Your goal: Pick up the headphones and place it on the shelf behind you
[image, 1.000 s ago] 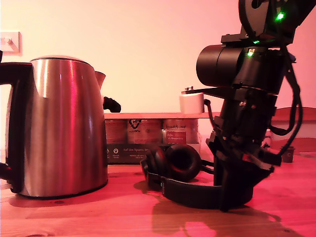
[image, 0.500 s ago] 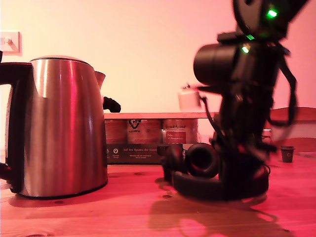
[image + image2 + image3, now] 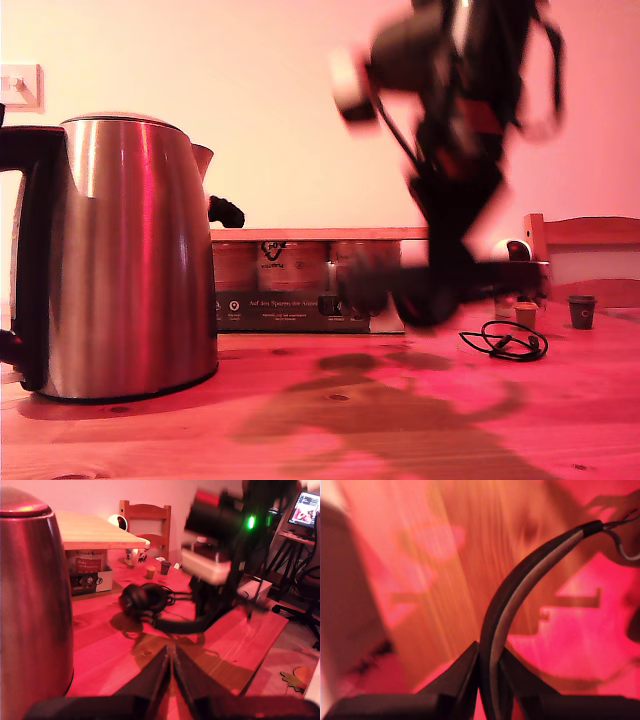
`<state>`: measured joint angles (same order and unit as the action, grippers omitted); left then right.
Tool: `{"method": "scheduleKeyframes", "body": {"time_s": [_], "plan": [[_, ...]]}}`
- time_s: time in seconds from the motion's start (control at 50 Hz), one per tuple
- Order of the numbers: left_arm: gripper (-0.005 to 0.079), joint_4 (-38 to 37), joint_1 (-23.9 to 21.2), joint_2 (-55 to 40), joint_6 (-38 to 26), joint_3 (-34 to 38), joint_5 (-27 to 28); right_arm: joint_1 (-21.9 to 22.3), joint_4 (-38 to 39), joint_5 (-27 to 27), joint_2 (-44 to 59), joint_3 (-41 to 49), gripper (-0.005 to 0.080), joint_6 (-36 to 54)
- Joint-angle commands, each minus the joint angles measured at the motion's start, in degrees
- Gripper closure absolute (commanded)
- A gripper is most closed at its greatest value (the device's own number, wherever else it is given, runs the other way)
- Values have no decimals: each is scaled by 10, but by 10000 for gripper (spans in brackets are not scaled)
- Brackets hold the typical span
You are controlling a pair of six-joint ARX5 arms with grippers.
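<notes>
Above the desk [image 3: 300, 420], my second end effector [image 3: 489, 666] grips the headphones [image 3: 440, 290] by the headband, shelf [image 3: 320, 234] just behind; my first end effector [image 3: 170, 662] sits closed.

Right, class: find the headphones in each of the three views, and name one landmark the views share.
Exterior view: the headphones, blurred, hang above the table, right of centre.
First wrist view: near the middle, ear cups beside the box of jars.
Second wrist view: only the curved headband, clamped in my second pincer.
Shared landmark: the steel kettle, in the exterior and first wrist views.

Black headphones [image 3: 150, 602], silver-and-black kettle [image 3: 115, 255], pale wood shelf [image 3: 92, 530], reddish wooden table [image 3: 330, 420].
</notes>
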<state>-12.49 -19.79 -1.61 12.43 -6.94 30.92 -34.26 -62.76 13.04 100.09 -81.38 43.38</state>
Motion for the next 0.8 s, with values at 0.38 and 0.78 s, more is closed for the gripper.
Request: {"method": "scheduleKeyframes", "body": {"time_s": [0.38,0.78], "plan": [[761,3,-2,-2,-5,7,-4,-4,-103,61,-1,-196,765,-11],[761,4,-2,-2,-5,7,-3,27,-20,66,11,-245,764,-12]]}}
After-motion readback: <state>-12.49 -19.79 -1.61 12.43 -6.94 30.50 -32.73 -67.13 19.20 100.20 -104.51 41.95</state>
